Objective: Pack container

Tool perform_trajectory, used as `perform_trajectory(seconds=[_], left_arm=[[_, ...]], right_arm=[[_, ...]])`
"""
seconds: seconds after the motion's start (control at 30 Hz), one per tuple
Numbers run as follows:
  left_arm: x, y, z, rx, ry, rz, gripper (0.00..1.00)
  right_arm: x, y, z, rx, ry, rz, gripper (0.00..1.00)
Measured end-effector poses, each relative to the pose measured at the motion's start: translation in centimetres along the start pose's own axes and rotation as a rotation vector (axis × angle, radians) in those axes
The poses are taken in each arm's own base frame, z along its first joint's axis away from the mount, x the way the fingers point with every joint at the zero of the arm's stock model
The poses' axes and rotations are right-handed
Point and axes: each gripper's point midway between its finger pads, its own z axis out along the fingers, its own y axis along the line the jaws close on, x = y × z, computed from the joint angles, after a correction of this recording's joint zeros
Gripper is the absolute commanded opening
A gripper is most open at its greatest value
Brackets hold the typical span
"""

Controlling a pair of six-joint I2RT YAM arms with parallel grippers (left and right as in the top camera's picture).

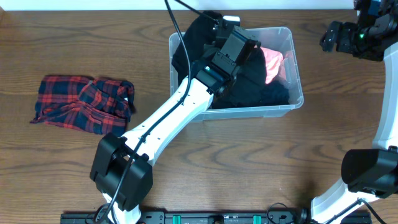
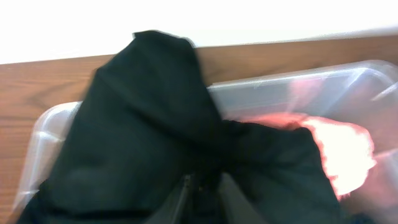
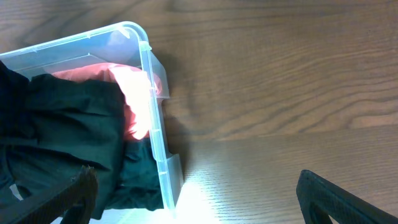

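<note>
The clear container [image 1: 297, 74] stands at the middle back of the table. It holds a black garment [image 1: 261, 93] and a pink garment [image 1: 273, 62]. My left gripper [image 1: 210, 30] is over the middle of the container's back edge. In the left wrist view it [image 2: 205, 193] is slightly open above the black garment [image 2: 143, 124], which bunches up over the container's rim [image 2: 46, 124], with the pink garment [image 2: 345, 149] to the right. My right gripper [image 1: 326, 38] is open and empty beside the container's right side. Its wrist view [image 3: 205, 205] shows the container wall [image 3: 152, 112], the pink garment [image 3: 134, 93] and the black garment [image 3: 68, 124].
A red and navy plaid cloth [image 1: 84, 102] lies crumpled on the wooden table at the left. My left arm [image 1: 161, 124] reaches diagonally from the front to the container. My right arm's base [image 1: 367, 171] is at the front right.
</note>
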Motion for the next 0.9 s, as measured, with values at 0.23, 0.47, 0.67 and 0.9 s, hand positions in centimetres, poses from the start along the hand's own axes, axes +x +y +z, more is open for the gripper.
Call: perform_trajectory(seconds=[0.23,0.47,0.67,0.9], left_arm=[[1.7,4.7,0.7,-0.143,0.091,0.072,0.33],[1.8,8.0,2.1,-0.151,0.138,-0.041,0.4],[2.7,8.9,2.3,-0.139,0.189,-0.075,0.45],[3.3,9.6,2.4,-0.129,0.229,-0.077,0.47]], right_arm=[[0.0,0.0,0.0,0.0,0.0,0.0,0.99],[0.0,0.0,0.0,0.0,0.0,0.0,0.99],[0.0,0.0,0.0,0.0,0.0,0.0,0.99],[0.0,0.0,0.0,0.0,0.0,0.0,0.99]])
